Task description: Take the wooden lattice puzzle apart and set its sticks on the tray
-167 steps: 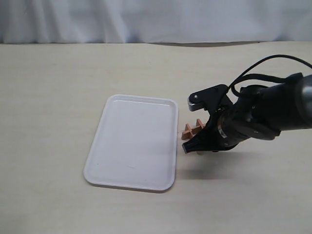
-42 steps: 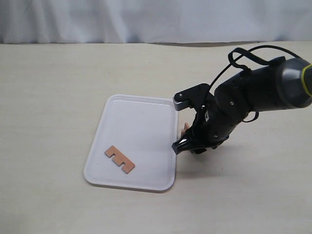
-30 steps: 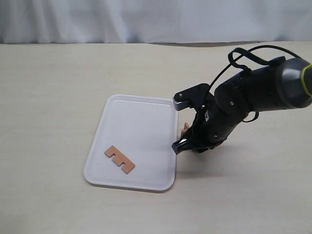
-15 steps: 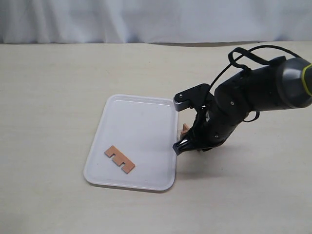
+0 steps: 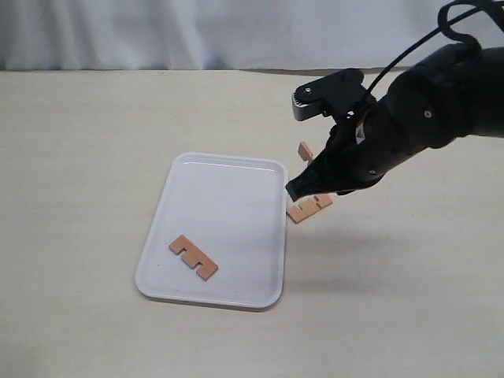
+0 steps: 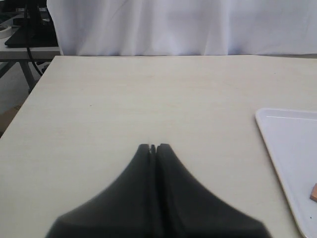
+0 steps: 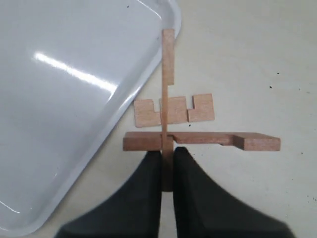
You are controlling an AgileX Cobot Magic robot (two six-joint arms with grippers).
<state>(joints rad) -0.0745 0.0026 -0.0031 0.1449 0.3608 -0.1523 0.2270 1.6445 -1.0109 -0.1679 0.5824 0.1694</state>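
Observation:
My right gripper (image 7: 167,153) is shut on a reddish-brown stick (image 7: 168,74) held edge-on, and a second stick (image 7: 208,141) is still locked across it. In the exterior view my right gripper (image 5: 298,190) hangs above the table, just right of the white tray (image 5: 228,197), with the held stick's end (image 5: 304,150) poking out. A loose notched stick (image 5: 309,208) lies flat on the table beside the tray's rim (image 7: 148,79). Another stick (image 5: 193,257) lies on the tray near its front left. My left gripper (image 6: 153,147) is shut and holds nothing.
The pale tabletop (image 5: 94,157) stretches all round the tray, with a white curtain (image 5: 236,31) along its far edge. In the left wrist view the tray's rim (image 6: 270,134) shows to one side, with a sliver of stick (image 6: 314,192) on it.
The right gripper has risen off the table and moved back, lifting two joined sticks. One stick stayed on the table by the tray. A stick appeared on the tray since the earliest frame.

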